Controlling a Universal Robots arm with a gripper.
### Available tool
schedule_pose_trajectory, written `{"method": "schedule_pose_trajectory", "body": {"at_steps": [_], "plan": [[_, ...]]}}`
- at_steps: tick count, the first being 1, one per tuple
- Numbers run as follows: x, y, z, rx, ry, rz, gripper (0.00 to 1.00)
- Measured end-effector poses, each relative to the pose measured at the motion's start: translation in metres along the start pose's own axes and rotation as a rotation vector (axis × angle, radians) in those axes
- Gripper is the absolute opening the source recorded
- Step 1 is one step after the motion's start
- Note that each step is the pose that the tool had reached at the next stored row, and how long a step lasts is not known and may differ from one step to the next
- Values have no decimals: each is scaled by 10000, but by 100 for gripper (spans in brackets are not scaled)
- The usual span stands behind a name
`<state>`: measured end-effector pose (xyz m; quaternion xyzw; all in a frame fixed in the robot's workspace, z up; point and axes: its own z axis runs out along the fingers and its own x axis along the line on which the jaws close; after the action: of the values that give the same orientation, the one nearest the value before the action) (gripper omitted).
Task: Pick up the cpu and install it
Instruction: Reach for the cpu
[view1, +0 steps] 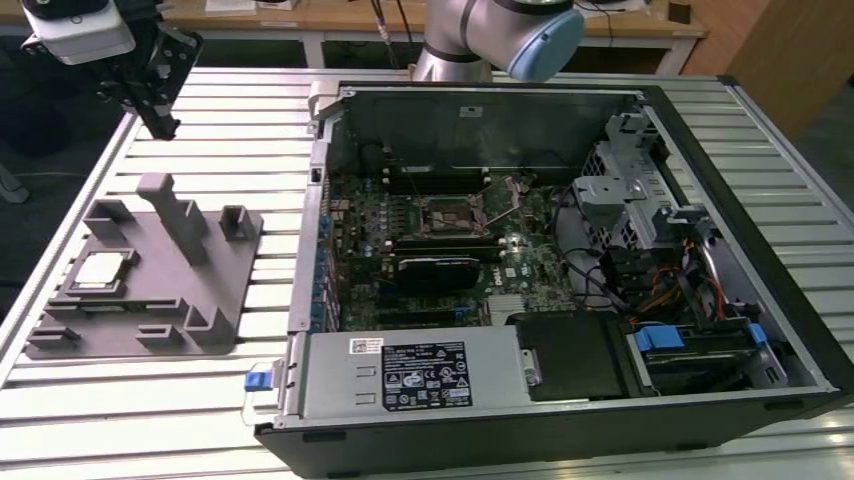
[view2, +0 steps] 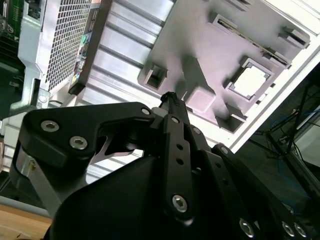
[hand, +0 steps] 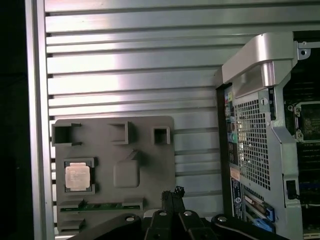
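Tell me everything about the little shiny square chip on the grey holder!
The cpu is a small flat square with a shiny silver metal top and a pale rim. It lies flat in a square recess of the grey holder on the slatted table. Only the holder touches it; the gripper is apart.

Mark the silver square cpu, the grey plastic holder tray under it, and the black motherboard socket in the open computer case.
silver square cpu (hand: 78, 176): first wrist view, centre of its metal top.
grey plastic holder tray (hand: 156, 172): first wrist view, bare flat surface.
black motherboard socket (view1: 450, 212): exterior view, middle of the socket.
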<state>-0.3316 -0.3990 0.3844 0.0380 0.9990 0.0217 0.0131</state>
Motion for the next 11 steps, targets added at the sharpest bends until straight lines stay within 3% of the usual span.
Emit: {"method": "schedule_pose_trajectory", "body": {"at_steps": [11], "plan": [[222, -18, 19, 0, -1, 1, 11]]}}
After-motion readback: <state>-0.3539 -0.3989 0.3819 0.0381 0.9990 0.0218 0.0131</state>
